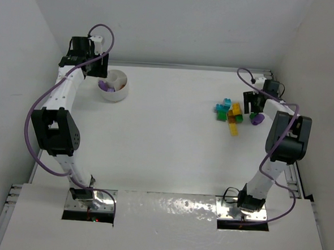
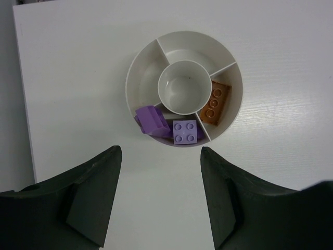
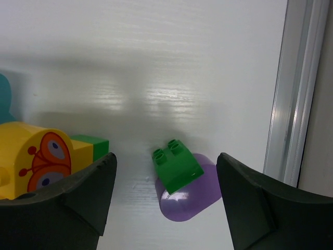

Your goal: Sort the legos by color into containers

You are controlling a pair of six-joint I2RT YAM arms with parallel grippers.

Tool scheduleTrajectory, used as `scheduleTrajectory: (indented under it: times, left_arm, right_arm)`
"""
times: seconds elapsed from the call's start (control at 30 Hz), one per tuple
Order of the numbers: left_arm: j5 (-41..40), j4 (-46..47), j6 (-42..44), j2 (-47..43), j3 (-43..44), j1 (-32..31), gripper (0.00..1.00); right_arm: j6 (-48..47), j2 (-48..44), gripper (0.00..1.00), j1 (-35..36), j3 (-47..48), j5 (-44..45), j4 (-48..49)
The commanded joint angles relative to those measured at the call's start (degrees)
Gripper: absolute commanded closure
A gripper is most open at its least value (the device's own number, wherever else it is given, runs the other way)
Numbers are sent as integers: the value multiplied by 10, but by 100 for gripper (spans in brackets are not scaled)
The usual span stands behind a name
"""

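Note:
The round white divided bowl point(image 1: 113, 91) sits at the far left. In the left wrist view the bowl point(image 2: 136, 67) holds two purple bricks point(image 2: 185, 131) in one section and an orange brick point(image 2: 215, 102) in the section beside it. My left gripper point(image 2: 161, 195) is open and empty just short of the bowl. A cluster of teal, yellow, orange and green legos point(image 1: 229, 112) lies at the right. My right gripper point(image 3: 165, 200) is open above a small green brick point(image 3: 176, 164) that rests on a purple piece point(image 3: 193, 195).
A yellow brick with a butterfly print point(image 3: 31, 159) and a green brick point(image 3: 92, 146) lie left of the right gripper. An aluminium rail point(image 3: 291, 94) runs along the table's right edge. White walls enclose the table.

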Motion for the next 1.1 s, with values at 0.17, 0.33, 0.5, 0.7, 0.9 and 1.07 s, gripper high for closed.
scheduleTrajectory:
  times: [0.17, 0.33, 0.5, 0.7, 0.9, 1.07]
  left_arm:
    - [-8, 0, 7, 5, 14, -4, 40]
    - [-8, -1, 6, 6, 17, -3, 40]
    - [-8, -2, 7, 8, 16, -4, 40]
    - [1, -3, 3, 11, 17, -4, 40]
    - [2, -3, 3, 12, 21, -4, 40]
    - [4, -4, 2, 13, 24, -4, 40]
  right_arm:
    - [-45, 40, 30, -13, 80, -63, -67]
    - [-53, 44, 33, -20, 73, -63, -76]
    - [-59, 36, 33, -19, 45, -50, -62]
    - [-69, 48, 36, -19, 61, -44, -78]
    - [-78, 44, 46, -19, 47, -22, -78]
    - [-62, 43, 55, -19, 42, 1, -76]
